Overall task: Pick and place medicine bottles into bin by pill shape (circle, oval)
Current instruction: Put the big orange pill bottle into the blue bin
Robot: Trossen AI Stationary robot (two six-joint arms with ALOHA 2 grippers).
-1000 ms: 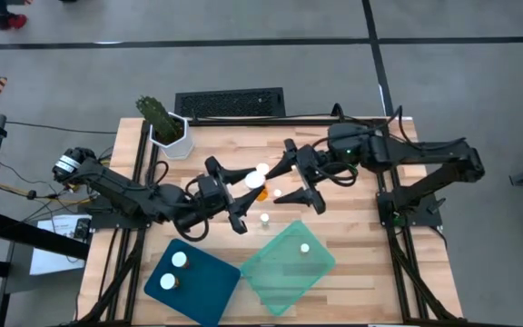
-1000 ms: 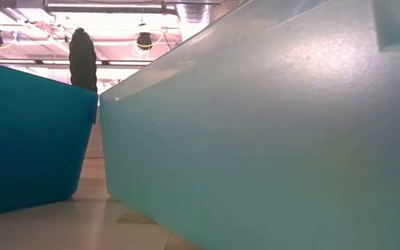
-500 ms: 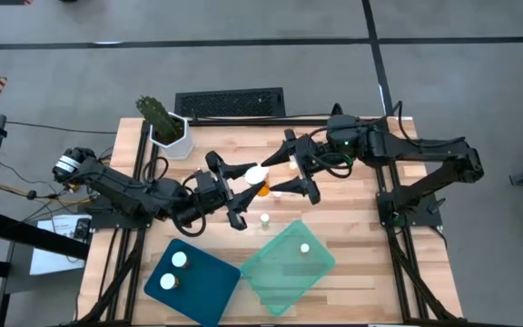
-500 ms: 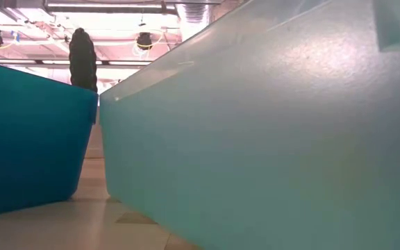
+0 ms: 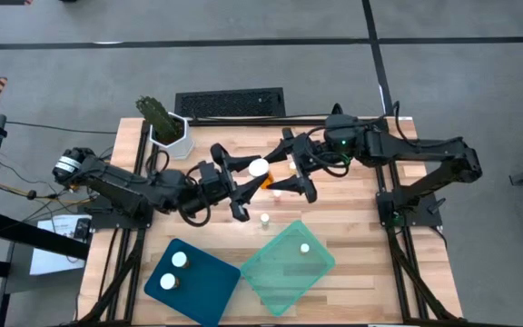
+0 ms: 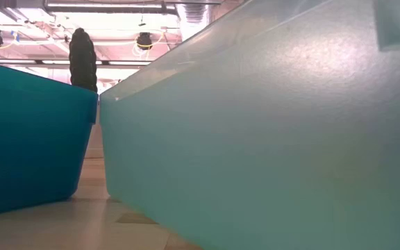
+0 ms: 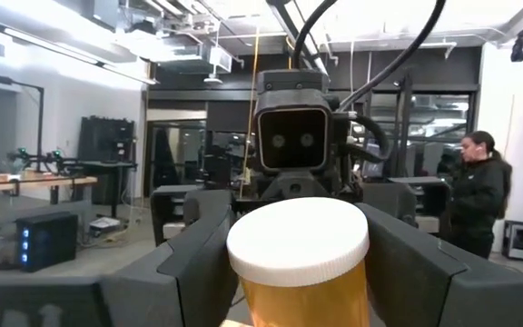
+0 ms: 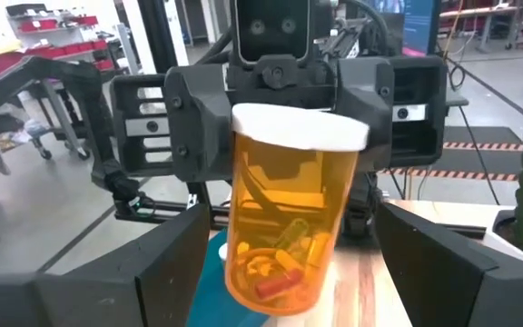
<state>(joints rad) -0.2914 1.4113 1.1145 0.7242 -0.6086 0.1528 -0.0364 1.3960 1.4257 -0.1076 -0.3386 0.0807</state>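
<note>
Held aloft mid-counter (image 5: 352, 272), a light, rigid, slick-walled medicine bottle (image 5: 260, 172) clamped in the left gripper (image 5: 243, 186) fingers, the right gripper (image 5: 291, 174) fingers spread wide around it, best gripped across its amber barrel.

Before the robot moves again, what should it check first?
1. Bottle clamped in the left end effector: ok.
2. Right end effector open, its fingers apart from the bottle: ok.
3. Pills visible through the amber wall: ok, they look oblong.
4. Which tray takes ovals: cannot tell.
5. Room in the green tray: ok, one bottle inside.
6. Room in the blue tray: ok, two bottles inside.
</note>
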